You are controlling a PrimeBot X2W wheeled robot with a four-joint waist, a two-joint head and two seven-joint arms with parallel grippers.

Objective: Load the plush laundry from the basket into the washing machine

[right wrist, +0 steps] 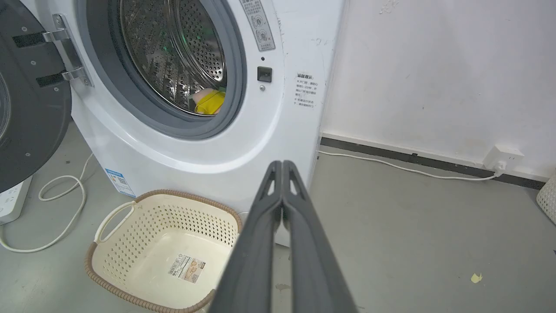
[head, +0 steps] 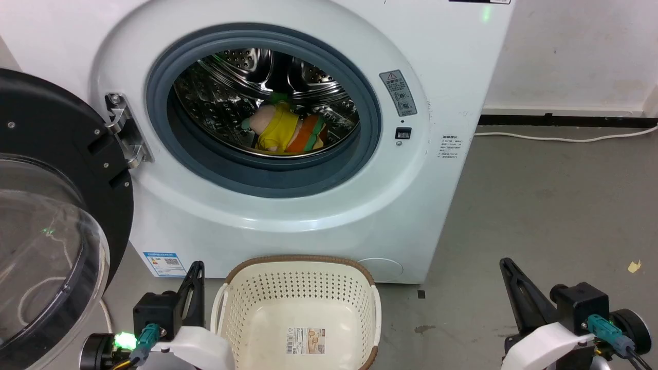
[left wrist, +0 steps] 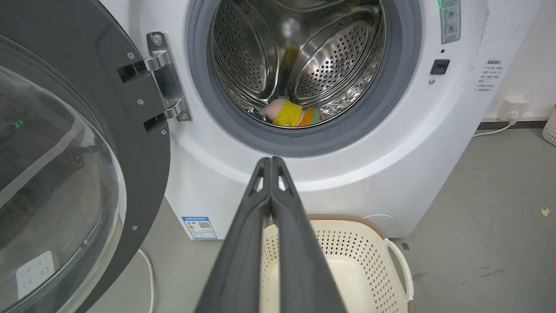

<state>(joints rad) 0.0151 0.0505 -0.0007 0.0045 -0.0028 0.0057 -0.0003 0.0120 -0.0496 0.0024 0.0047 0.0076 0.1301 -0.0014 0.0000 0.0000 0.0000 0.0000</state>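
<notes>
The plush toy, peach-pink with a yellow patch and an orange, green-striped part, lies at the bottom of the steel drum inside the white washing machine. The black-framed domed door stands swung open at the left. On the floor in front sits the cream basket, holding just its paper label. My left gripper is shut beside the basket's left handle. My right gripper is shut, low at the right.
A white cable runs along the grey floor by the wall to a socket. A power strip and a looped cord lie left of the washer, under the open door. Another perforated bin's edge shows at the far right.
</notes>
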